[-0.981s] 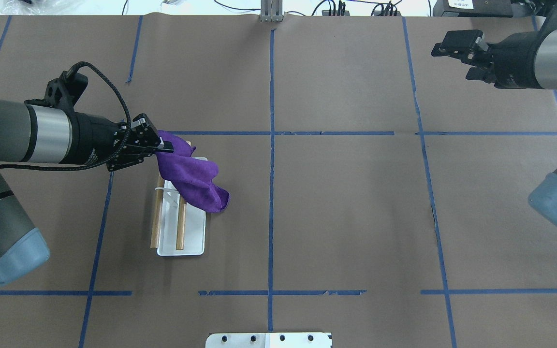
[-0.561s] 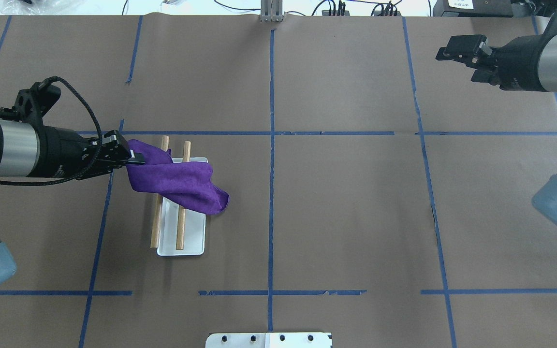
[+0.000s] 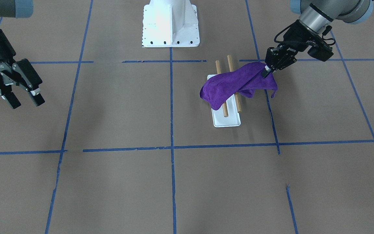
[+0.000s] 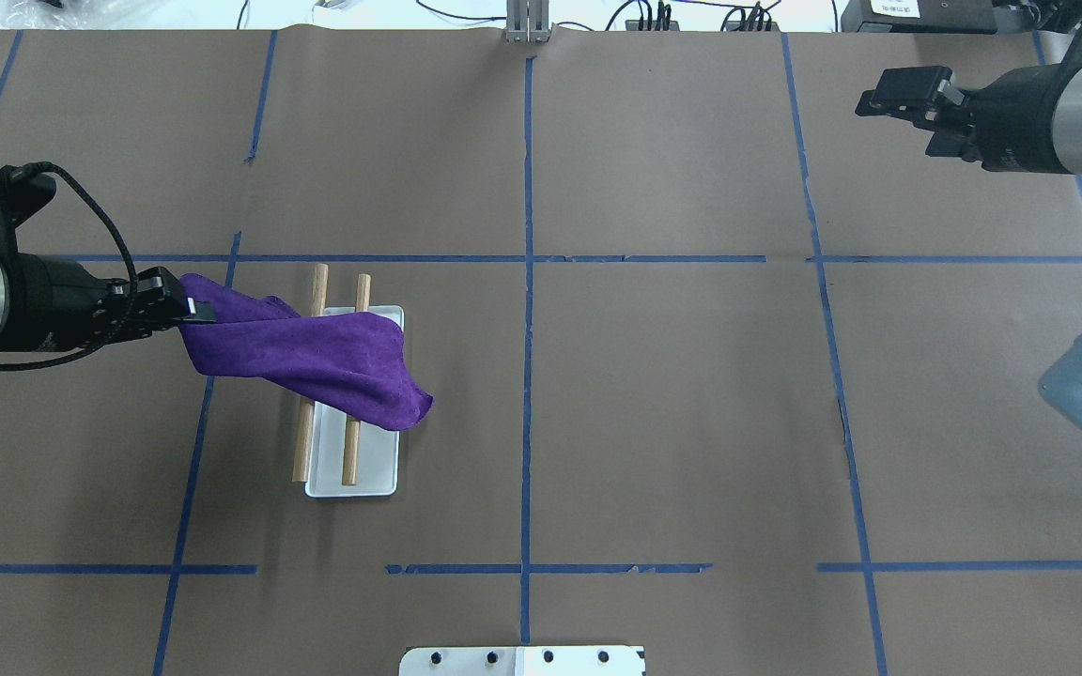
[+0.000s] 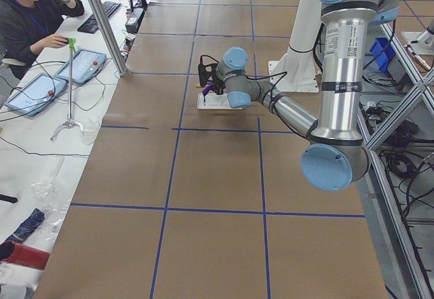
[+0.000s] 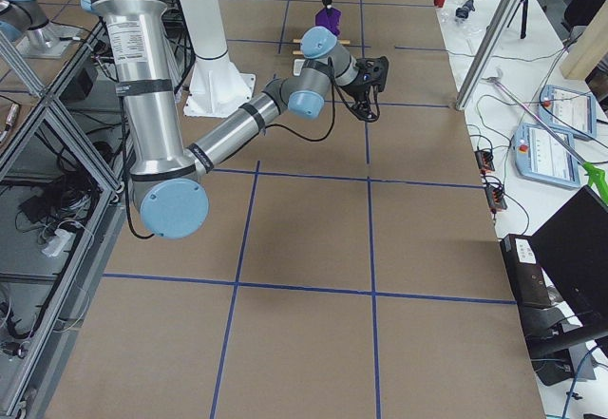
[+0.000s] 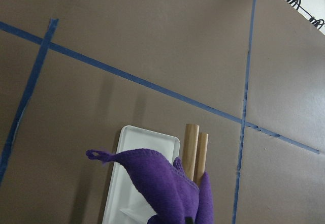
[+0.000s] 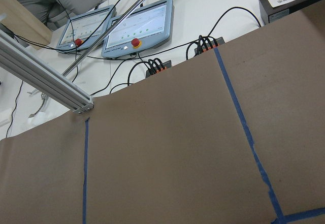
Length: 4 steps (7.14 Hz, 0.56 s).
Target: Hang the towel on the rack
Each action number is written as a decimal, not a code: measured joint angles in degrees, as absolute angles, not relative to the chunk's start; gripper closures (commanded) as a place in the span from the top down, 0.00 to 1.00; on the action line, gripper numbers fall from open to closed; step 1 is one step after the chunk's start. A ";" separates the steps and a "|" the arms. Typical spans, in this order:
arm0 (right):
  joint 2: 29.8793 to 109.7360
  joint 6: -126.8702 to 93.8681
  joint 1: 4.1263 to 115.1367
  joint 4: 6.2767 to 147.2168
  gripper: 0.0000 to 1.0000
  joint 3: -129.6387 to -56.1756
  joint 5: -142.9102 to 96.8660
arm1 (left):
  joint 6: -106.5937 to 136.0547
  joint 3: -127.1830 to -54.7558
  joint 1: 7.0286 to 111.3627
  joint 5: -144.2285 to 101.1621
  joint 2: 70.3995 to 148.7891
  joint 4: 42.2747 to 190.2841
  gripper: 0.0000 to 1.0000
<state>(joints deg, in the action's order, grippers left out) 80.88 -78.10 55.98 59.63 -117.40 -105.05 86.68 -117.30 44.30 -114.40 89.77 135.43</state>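
Observation:
The deep purple towel (image 4: pixel 316 361) lies stretched across both wooden dowel rods of the rack (image 4: pixel 353 474). Its right end hangs over the rack's right side. My left gripper (image 4: pixel 193 310) is shut on the towel's left end and holds it up, left of the rack. The front-facing view shows the same: the left gripper (image 3: pixel 265 73) pinches the towel (image 3: pixel 232 85) over the rack (image 3: pixel 226 122). In the left wrist view the towel (image 7: pixel 162 188) covers part of the rack (image 7: pixel 147 137). My right gripper (image 3: pixel 21 99) is open and empty, far off at the table's right.
The robot's white pedestal (image 3: pixel 170 26) stands at the near table edge. Blue tape lines (image 4: pixel 527 282) cross the brown paper. A metal post foot (image 4: pixel 527 23) and cables sit at the far edge. An operator (image 5: pixel 34 11) sits beyond the table.
My left gripper has moved left, away from the rack, pulling the towel out flat across both rods. The right arm has hardly moved.

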 measured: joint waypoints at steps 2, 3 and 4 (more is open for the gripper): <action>80.86 -78.05 56.06 59.67 1.00 -117.40 -105.01 | 85.60 -116.98 44.08 -111.99 88.56 135.44 0.00; 80.86 -78.05 56.07 59.68 1.00 -117.40 -104.97 | 85.49 -116.85 43.90 -111.28 88.28 135.44 0.65; 80.86 -78.05 56.07 59.68 1.00 -117.39 -104.95 | 85.45 -116.70 43.74 -111.01 88.14 135.44 1.00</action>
